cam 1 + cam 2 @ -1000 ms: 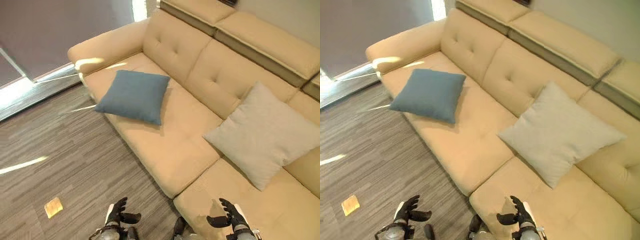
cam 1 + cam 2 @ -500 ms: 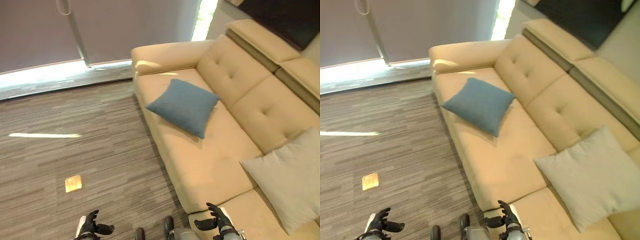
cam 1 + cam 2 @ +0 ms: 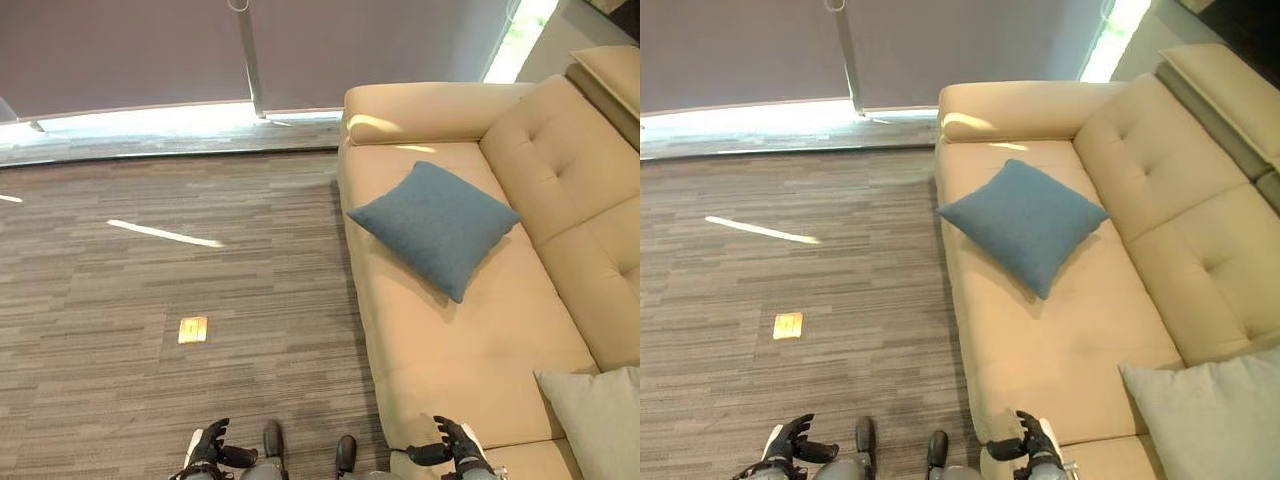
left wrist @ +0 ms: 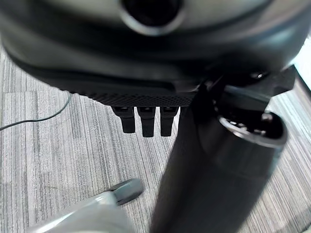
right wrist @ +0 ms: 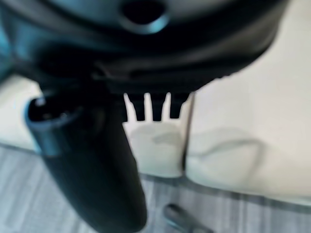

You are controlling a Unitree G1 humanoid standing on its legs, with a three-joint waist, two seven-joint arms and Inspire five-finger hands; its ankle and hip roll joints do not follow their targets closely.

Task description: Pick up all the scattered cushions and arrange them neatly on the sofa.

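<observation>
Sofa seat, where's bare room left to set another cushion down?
The sofa seat is bare between the blue cushion and the grey cushion, the widest patch. A narrower strip lies between the blue cushion and the armrest. The far right end is taken by the grey cushion.

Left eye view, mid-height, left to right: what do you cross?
Grey wood-look floor → pale light streak on the floor → sofa seat front edge → blue cushion → sofa backrest. The pale grey cushion sits lower, at the right edge.
</observation>
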